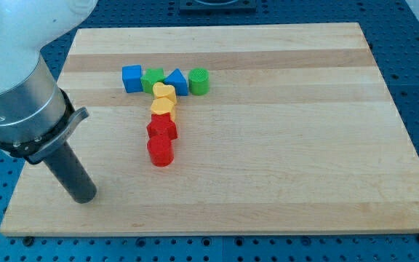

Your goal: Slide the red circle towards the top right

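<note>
The red circle (161,151) is a short red cylinder at the bottom end of a column of blocks on the wooden board (282,167). Just above it and touching it sits a red star-shaped block (162,129), then a yellow block (164,108) and a yellow heart (164,92). My tip (84,196) rests on the board at the lower left, well to the left of and below the red circle, apart from every block.
A row lies across the column's top: a blue cube (132,78), a green block (152,78), a blue triangle (176,81) and a green cylinder (199,81). The arm's grey body (20,102) overhangs the board's left edge.
</note>
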Controlling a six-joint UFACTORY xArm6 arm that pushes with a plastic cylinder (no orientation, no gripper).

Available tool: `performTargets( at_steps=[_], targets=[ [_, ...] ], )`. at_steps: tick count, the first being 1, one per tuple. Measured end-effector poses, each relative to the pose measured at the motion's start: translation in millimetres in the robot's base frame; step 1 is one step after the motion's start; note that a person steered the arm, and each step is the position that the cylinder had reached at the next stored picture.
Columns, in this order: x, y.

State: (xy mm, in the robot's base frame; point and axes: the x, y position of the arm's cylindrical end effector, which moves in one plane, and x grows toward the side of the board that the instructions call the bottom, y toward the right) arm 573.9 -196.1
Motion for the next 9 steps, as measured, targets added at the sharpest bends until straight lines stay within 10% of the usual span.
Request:
performTargets(
  at_steps=[2,9],
  targets=[
    [-44,-16],
    [-126,225]
  ],
)
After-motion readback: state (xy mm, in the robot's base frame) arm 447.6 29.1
